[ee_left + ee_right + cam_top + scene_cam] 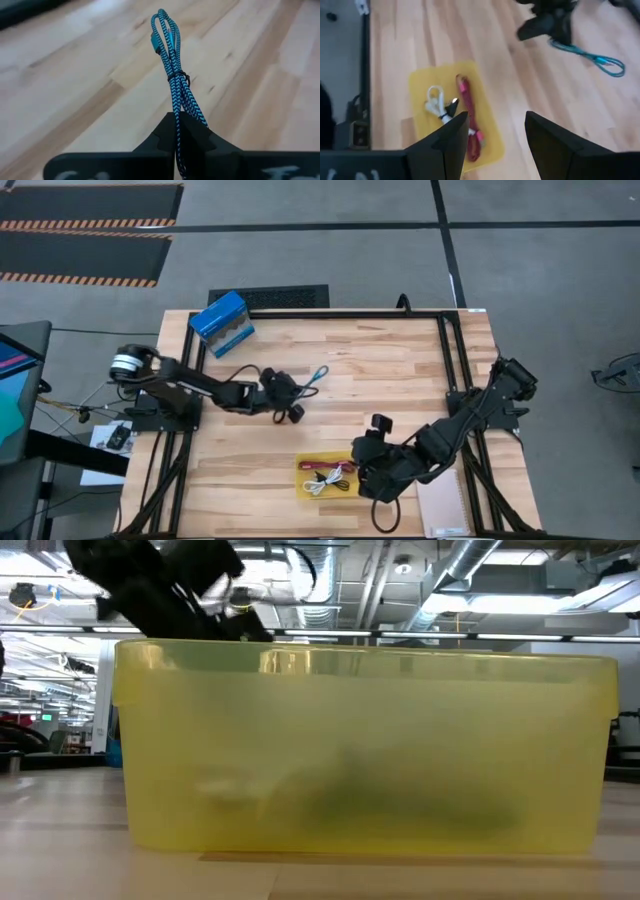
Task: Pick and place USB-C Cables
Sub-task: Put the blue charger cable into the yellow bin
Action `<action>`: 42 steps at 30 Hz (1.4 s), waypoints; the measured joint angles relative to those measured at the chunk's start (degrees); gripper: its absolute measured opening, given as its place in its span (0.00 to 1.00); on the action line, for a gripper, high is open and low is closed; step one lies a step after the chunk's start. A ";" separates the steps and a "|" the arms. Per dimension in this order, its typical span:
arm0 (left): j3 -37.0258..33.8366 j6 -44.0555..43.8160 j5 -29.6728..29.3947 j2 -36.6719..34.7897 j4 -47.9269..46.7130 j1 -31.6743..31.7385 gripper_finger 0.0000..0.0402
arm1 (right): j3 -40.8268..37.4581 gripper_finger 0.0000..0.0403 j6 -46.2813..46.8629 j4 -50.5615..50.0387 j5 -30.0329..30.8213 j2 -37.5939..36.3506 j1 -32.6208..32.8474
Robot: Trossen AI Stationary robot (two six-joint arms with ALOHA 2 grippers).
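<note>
A teal-blue USB-C cable (316, 376), a short tied bundle, lies out from my left gripper (299, 391) near the middle of the table; that gripper is shut on it (176, 122). A dark red cable (467, 117) and a white cable (438, 105) lie inside the yellow tray (303, 489) by the table's near edge. My right gripper (361, 472) hangs open just right of the tray, above the table, touching nothing (495, 140). In the low view the tray's yellow wall (360, 750) fills the picture. My left gripper pinches the teal cable's near end (180, 107) between its two fingers (162, 132), all strands of the bundle together. The cable runs on from the fingertips, along them, toward its looped far end (161, 27). Whether that end rests on the table, I cannot tell.
A blue box (222, 323) stands at the table's far left. A white notepad (442, 505) lies at the near right corner. Black frame rails (447, 350) run along the table's sides. Bare wood (400, 380) spreads between the two grippers.
</note>
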 joint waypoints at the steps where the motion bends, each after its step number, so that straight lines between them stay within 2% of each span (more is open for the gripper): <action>1: 0.00 -0.55 -1.01 -1.35 -0.79 -1.21 0.00 | 0.00 0.54 -0.04 0.02 1.36 0.00 0.26; 5: 0.07 -1.64 -7.40 -7.81 -0.23 -7.58 0.00 | -0.70 0.54 -0.04 1.83 6.85 -0.10 1.13; 9: 0.11 -1.11 -15.63 -14.38 1.57 -16.00 0.00 | -4.42 0.54 -0.12 7.70 9.58 -0.09 1.44; 13: 0.13 6.34 -20.74 -17.91 7.92 -24.18 0.00 | -10.35 0.54 -4.10 21.27 9.18 -0.08 0.19; 18: 0.15 17.50 -20.98 -17.86 19.40 -30.32 0.00 | -17.35 0.54 -16.39 46.15 5.10 -0.02 -3.36; 23: 0.15 21.60 -21.02 -17.84 25.33 -31.70 0.00 | -20.79 0.54 -22.50 61.24 1.43 -0.02 -7.63; 26: -0.14 25.25 -20.71 -17.84 31.42 -32.50 0.00 | -20.79 0.54 -23.92 64.06 -1.60 -0.02 -9.75; 28: -2.00 29.40 -20.07 -17.84 39.08 -33.18 0.00 | -20.79 0.54 -24.17 65.67 -3.37 -0.02 -10.67; 31: -7.24 35.08 -16.28 -17.86 53.36 -33.85 0.00 | -20.79 0.54 -25.21 66.88 -4.27 -0.02 -11.11; 34: -12.91 36.10 -14.25 -17.86 63.27 -33.90 0.00 | -20.79 0.54 -26.28 68.97 -4.29 -0.02 -11.24; 38: -17.35 35.33 -12.53 -17.86 69.03 -33.05 0.00 | -20.79 0.54 -29.12 74.59 -5.39 -0.02 -12.13; 42: -16.86 35.58 -8.83 -17.86 68.85 -32.21 0.00 | -20.79 0.54 -29.97 78.09 -5.82 -0.02 -13.87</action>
